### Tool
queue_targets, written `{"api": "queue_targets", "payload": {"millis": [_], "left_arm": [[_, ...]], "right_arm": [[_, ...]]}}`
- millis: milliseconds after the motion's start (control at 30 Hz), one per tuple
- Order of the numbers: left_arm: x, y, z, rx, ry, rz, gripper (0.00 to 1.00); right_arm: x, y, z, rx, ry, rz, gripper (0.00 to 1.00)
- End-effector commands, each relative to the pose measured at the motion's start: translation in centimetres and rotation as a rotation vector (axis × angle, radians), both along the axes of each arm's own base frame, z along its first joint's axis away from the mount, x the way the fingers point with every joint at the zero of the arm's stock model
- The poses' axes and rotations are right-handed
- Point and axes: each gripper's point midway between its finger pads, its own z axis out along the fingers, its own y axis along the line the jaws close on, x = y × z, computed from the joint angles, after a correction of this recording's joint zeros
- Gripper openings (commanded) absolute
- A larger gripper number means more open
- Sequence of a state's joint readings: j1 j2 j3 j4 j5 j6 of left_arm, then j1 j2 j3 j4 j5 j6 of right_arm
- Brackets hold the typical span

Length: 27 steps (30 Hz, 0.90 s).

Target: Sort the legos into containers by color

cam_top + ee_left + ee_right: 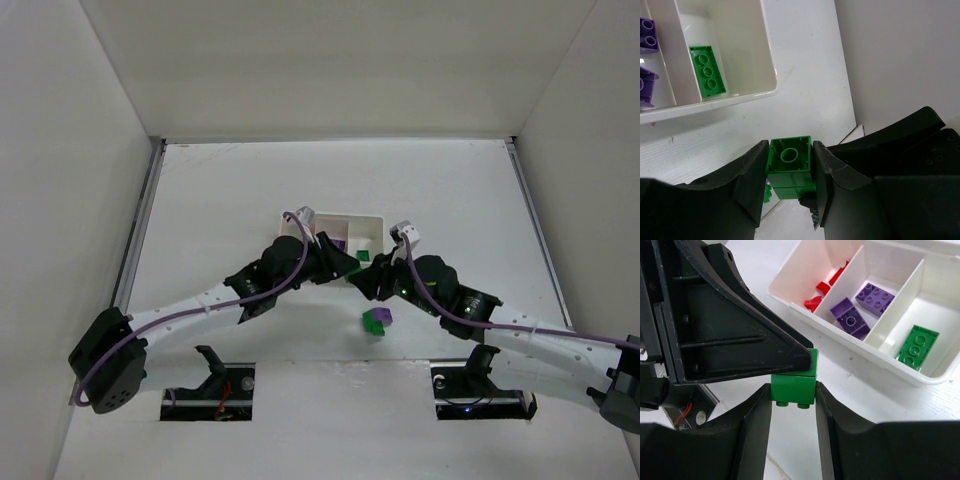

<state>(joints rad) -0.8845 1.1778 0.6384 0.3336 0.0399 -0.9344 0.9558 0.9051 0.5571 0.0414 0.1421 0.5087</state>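
Observation:
Two green legos are stuck together and held in the air between both grippers, just in front of the white tray (372, 222). My left gripper (790, 161) is shut on one green lego (790, 156), whose hollow underside faces the camera. My right gripper (793, 392) is shut on the other green lego (792, 386), studs down. The two grippers meet in the top view (357, 270). The tray's compartments hold red legos (819, 289), two purple legos (851, 317) and one green lego (916, 346).
A small green and purple lego stack (376, 320) lies on the table in front of the grippers. The left gripper's black finger (740, 330) fills the upper left of the right wrist view. White walls enclose the table on three sides.

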Motion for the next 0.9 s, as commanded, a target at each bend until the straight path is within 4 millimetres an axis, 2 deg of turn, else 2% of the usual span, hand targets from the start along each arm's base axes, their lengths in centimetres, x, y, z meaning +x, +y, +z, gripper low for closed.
{"api": "queue_targets", "payload": {"millis": [0,500,567,867], "left_arm": [[2.8,2.6,0.8,-0.013,-0.047,0.150,0.12],[5.0,6.6,0.2,-0.004,-0.052,0.279,0.12],[4.9,6.5,0.4,-0.008,-0.055,0.276,0.12],[3.8,5.6,0.9,0.025,-0.104,0.256,0.12]], "right_arm": [[0.0,-0.2,0.8,0.023,-0.017,-0.001,0.23],[-0.2,-0.6,1.9,0.055,-0.036,-0.008,0.23],[0.5,-0.8,2.2,0.058,-0.044,-0.037,0.24],[7.8,-2.9,2.3,-0.027,-0.096,-0.299,0.26]]}}
